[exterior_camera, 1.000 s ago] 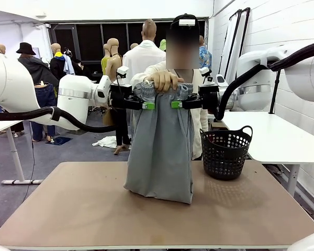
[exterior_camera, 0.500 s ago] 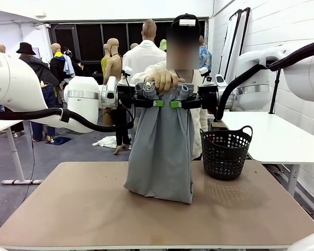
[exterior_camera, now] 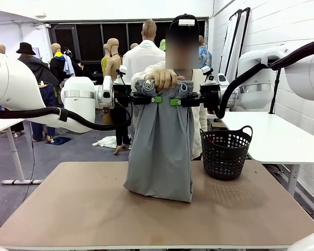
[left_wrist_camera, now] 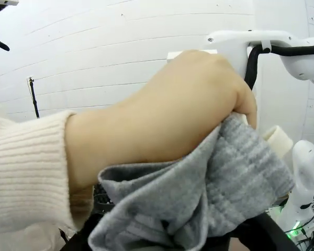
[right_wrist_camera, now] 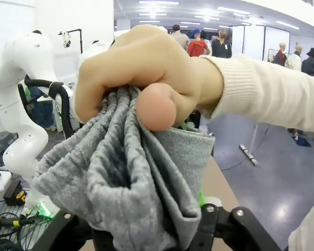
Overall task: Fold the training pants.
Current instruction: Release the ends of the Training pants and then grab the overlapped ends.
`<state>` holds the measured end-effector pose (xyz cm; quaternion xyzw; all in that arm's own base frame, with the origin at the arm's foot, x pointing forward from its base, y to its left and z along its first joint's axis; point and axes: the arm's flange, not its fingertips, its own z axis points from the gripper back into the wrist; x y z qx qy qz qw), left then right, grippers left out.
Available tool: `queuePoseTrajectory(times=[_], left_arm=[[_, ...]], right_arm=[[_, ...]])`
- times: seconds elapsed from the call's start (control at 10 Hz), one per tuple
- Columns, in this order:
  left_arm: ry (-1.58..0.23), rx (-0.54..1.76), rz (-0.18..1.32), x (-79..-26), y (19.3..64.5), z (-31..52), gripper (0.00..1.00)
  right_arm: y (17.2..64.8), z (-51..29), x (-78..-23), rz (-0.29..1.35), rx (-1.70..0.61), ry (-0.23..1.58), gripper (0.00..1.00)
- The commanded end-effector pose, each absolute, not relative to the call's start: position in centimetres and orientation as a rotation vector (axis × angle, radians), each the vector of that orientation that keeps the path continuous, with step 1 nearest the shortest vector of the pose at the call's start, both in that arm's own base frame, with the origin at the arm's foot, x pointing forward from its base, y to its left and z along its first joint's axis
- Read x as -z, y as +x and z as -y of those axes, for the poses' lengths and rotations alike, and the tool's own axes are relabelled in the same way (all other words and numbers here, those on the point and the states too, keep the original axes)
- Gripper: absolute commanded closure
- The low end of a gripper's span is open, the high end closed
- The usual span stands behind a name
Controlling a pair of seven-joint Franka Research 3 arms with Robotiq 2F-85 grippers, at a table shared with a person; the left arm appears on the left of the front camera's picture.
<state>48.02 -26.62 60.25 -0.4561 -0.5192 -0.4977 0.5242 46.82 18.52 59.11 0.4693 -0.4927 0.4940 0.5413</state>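
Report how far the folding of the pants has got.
Early stage. Done: the training pants hang upright over the table, waistband bunched in the person's hand. In hand: the left gripper and right gripper flank the waistband from each side, taking hold. Left: no fold made; the pants aren't laid flat.

The tabletop (exterior_camera: 68,209) is a flat, brown rectangular surface with a pale edge, spanning most of the front view. The training pants (exterior_camera: 161,151) hang upright over its centre; their lower hem rests directly on the surface, slightly bunched, toward the far half. A black perforated basket (exterior_camera: 226,152) with two handles stands upright on the far right portion, just beside the pants' right edge and apart from them. The near half and the entire left portion show bare brown surface.
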Motion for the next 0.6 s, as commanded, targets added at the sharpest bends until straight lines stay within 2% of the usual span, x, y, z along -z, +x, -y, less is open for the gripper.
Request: queuePoseTrajectory(times=[0.0, 0.5], left_arm=[[-1.118, 1.172, 1.286, -60.1, 47.61, 25.74, 1.0], [-1.101, 1.202, 1.227, -59.78, 48.07, 25.84, 1.0]], right_arm=[[47.49, -18.71, -59.44, 1.164, -1.17, 1.12, 1.0], [47.83, -19.06, -59.24, 1.15, -1.19, 1.118, 1.0]])
